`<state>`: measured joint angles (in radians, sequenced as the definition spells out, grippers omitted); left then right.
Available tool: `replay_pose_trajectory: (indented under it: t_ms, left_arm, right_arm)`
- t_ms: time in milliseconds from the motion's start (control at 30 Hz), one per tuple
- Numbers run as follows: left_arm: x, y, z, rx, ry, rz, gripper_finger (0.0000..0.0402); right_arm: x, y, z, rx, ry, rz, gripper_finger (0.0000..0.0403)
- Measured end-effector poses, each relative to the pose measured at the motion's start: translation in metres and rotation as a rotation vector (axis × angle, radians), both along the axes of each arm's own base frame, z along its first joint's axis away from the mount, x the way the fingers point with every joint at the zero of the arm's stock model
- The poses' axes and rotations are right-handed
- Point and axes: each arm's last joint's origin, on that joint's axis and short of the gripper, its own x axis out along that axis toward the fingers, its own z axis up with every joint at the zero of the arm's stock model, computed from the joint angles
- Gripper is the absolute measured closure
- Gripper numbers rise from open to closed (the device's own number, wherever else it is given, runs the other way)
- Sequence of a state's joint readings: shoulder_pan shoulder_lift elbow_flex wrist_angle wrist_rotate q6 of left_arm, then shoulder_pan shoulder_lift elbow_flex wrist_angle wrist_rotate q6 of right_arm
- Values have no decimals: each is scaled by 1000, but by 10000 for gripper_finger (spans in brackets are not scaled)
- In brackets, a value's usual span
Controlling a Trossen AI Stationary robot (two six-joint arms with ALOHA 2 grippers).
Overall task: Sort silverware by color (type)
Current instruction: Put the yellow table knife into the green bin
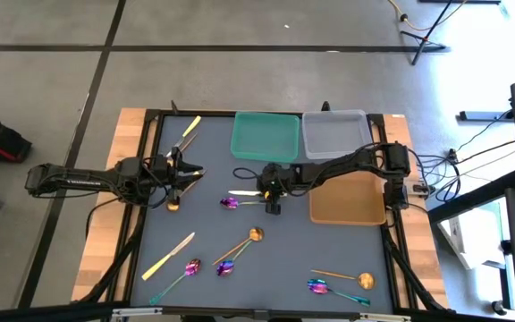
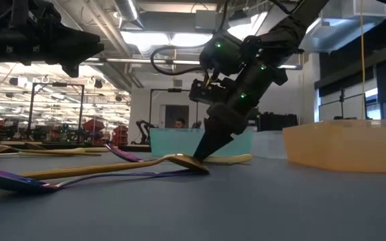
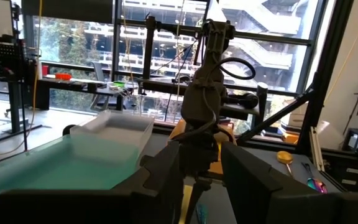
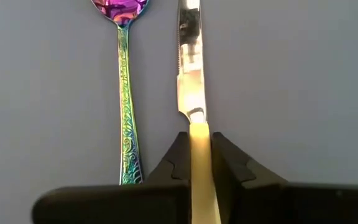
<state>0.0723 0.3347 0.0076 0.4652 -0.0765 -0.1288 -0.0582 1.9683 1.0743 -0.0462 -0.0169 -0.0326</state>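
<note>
My right gripper [image 1: 268, 197] stands mid-table, shut on a pale yellow-gold knife [image 4: 190, 56] whose blade points toward the table's left. An iridescent purple spoon with a teal handle [image 4: 126, 93] lies close beside the knife, parallel to it. My left gripper [image 1: 184, 170] hovers open over the table's left part, raised above the surface [image 2: 45, 40]. A copper spoon [image 1: 173, 204] lies just below it. More knives [image 1: 189, 130], a knife [image 1: 169, 256], purple spoons [image 1: 225, 266] and copper spoons [image 1: 254, 235] lie flat about the table. My right gripper pinches the knife's handle [image 4: 199, 149] between its two fingers [image 4: 229, 165], which lie along the knife's length. The fingers come from above, slanting down to the table [image 2: 203, 150]. The knife lies level at the table top [image 2: 236, 158], blade away from the gripper.
A green tray [image 1: 265, 136] and a grey tray [image 1: 333, 132] sit at the far edge. An orange tray [image 1: 347, 199] is right of my right gripper. A copper spoon [image 1: 363, 280] and a purple spoon [image 1: 320, 286] lie near the right front.
</note>
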Motion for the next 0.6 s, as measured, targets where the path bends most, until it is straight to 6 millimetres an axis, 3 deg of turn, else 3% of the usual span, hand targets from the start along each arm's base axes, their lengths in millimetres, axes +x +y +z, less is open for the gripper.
replay_pose_trajectory:
  t_ms: [167,600]
  left_arm:
    - [0,0,0,0,-1,0,287]
    - [0,0,0,0,-1,0,287]
  right_arm:
    - [-7,0,15,13,-2,12,382]
    - [-24,0,88,-82,-163,22,384]
